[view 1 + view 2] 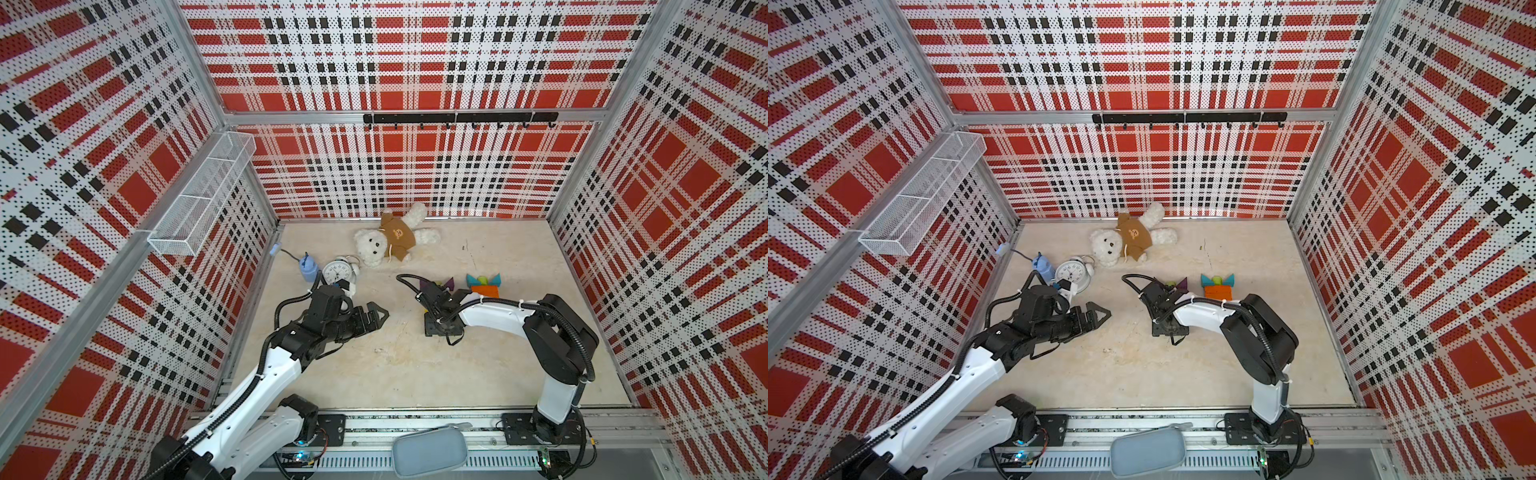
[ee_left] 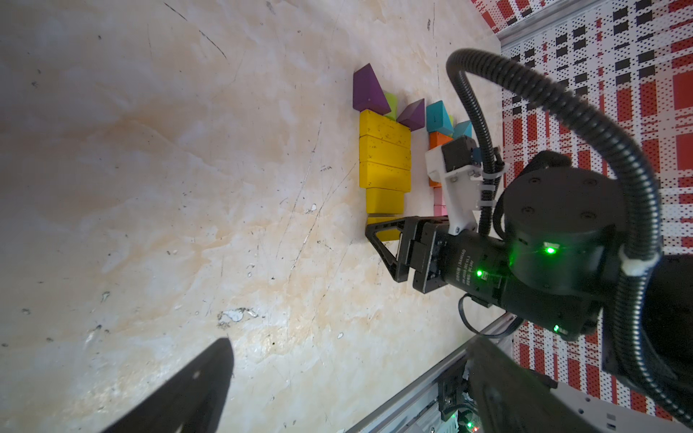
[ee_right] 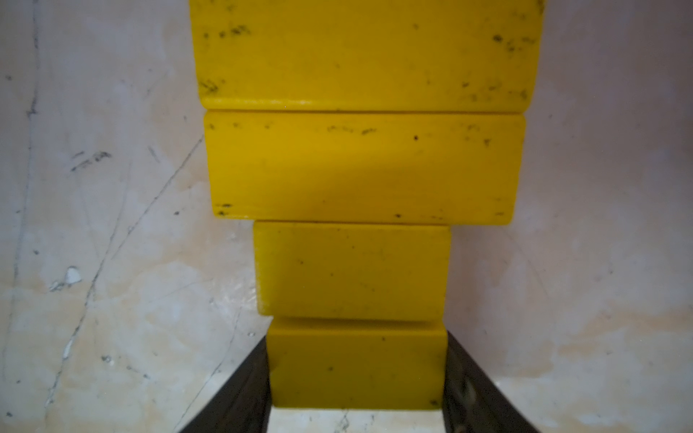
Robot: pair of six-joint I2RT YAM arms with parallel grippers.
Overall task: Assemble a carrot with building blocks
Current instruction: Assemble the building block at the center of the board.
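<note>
A row of yellow building blocks (image 2: 384,161) lies flat on the table, topped by two purple triangles (image 2: 369,90) and a lime cylinder (image 2: 390,105). My right gripper (image 3: 356,375) is shut on the small yellow block (image 3: 356,363) at the narrow end of the row, one finger against each side. In both top views the right gripper (image 1: 441,328) (image 1: 1169,328) hides that row. Beside it lies a second figure of orange blocks (image 1: 484,290), teal triangles and a pink block (image 2: 438,202). My left gripper (image 1: 374,320) (image 2: 345,393) hovers open and empty, left of the blocks.
A teddy bear (image 1: 392,239) lies at the back. A white alarm clock (image 1: 336,272) and a small blue object (image 1: 308,270) sit behind the left arm. A mesh basket (image 1: 203,195) hangs on the left wall. A grey pouch (image 1: 430,453) rests on the front rail.
</note>
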